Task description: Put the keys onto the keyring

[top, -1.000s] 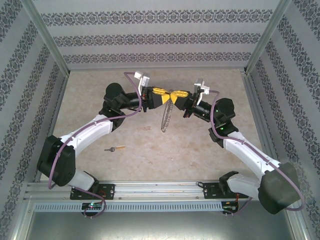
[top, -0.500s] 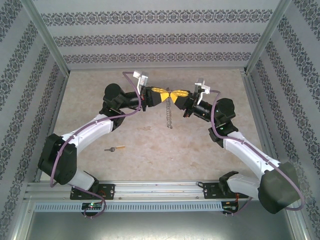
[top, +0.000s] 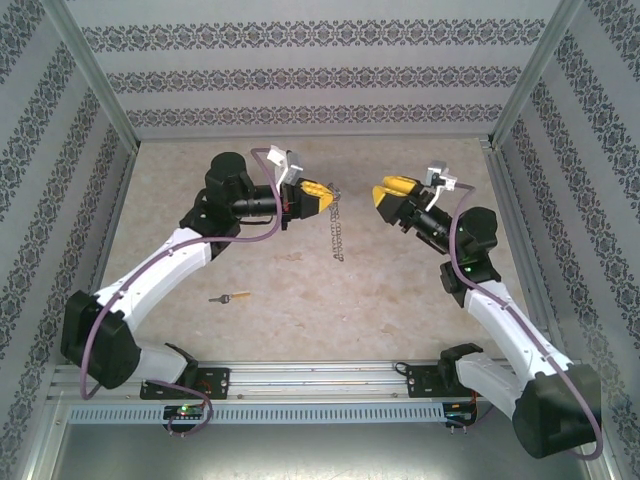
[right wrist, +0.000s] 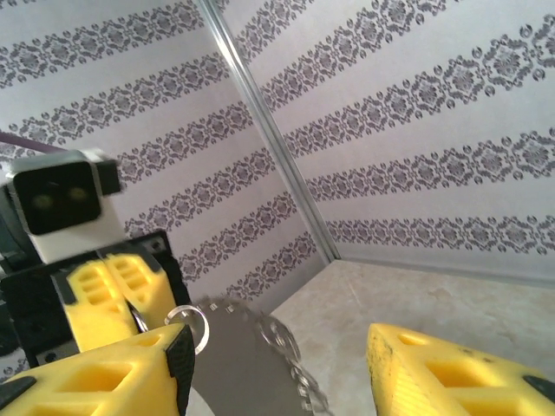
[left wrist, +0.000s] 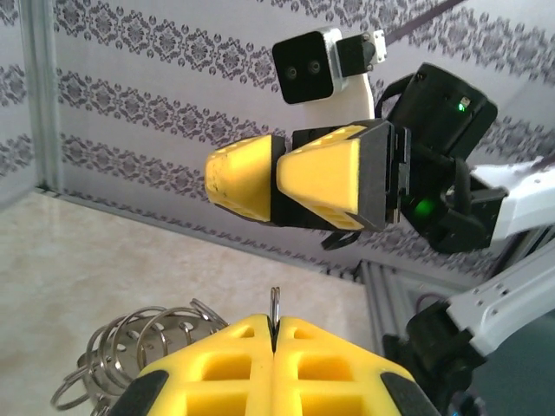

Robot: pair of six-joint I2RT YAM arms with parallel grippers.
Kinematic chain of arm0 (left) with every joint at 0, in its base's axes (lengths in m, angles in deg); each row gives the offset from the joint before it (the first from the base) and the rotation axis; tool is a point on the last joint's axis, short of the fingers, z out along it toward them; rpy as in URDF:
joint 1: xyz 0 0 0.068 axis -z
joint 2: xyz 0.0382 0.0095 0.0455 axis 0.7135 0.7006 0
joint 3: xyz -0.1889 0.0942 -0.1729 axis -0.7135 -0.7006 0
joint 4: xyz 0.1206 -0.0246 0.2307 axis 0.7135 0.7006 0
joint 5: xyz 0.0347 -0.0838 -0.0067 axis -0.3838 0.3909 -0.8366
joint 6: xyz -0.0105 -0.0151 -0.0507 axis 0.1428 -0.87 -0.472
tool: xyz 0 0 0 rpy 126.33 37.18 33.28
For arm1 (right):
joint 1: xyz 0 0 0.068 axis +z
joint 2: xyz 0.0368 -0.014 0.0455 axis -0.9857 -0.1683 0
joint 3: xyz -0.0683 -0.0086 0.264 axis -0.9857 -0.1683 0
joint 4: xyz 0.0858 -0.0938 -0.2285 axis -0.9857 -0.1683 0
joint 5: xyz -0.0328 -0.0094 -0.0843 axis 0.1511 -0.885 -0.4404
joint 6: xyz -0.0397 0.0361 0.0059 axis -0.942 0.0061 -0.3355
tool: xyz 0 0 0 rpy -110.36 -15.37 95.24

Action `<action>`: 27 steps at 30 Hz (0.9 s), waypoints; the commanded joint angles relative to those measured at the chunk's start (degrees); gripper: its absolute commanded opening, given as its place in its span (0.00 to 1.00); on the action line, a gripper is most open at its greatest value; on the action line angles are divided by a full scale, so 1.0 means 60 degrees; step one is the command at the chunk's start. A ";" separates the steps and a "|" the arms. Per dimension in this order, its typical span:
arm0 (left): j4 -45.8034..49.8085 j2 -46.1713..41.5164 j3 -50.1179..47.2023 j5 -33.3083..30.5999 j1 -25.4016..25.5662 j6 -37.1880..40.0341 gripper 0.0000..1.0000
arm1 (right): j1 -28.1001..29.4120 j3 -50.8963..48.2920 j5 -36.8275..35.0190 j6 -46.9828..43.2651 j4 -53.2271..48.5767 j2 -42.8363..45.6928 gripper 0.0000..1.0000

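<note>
Above the far middle of the table (top: 400,300), the left gripper (top: 322,196) is clamped shut on the top of the keyring (top: 337,228), whose linked grey loops hang down from its yellow tips. The left wrist view shows the two yellow pads pressed together, a thin wire of the ring standing up out of the seam and more coils bunched at lower left. Facing it, a gap apart, the right gripper (top: 388,190) hangs with its jaws parted and nothing between them; the right wrist view shows a wide space between its fingers. One small key (top: 232,297), brass shaft with a dark head, lies flat on the near left part of the table, well apart from the ring
</note>
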State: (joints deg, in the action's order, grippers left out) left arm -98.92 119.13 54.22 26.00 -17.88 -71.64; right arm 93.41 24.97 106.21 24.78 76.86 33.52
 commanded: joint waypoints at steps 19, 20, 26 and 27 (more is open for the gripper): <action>0.3661 -0.0327 0.0959 0.0125 0.0118 0.4033 0.00 | 0.1617 0.0039 0.1669 -0.0884 -0.0300 -0.0786 0.53; 0.3727 -0.0299 0.0992 0.0176 0.0132 0.4032 0.00 | 0.1654 0.0075 0.1681 -0.0910 -0.0300 -0.0810 0.53; 0.4103 -0.0088 0.1176 0.0394 0.0213 0.4045 0.00 | 0.1779 0.0314 0.1753 -0.1026 -0.0300 -0.1027 0.52; 0.4203 -0.0053 0.1230 0.0436 0.0227 0.4077 0.00 | 0.1805 0.0368 0.1784 -0.1044 -0.0300 -0.1065 0.51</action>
State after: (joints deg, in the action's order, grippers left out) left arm -76.10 117.88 59.14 26.18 -17.27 -48.90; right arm 103.40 24.88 115.21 20.26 73.58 27.69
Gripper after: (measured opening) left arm 0.053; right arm 0.515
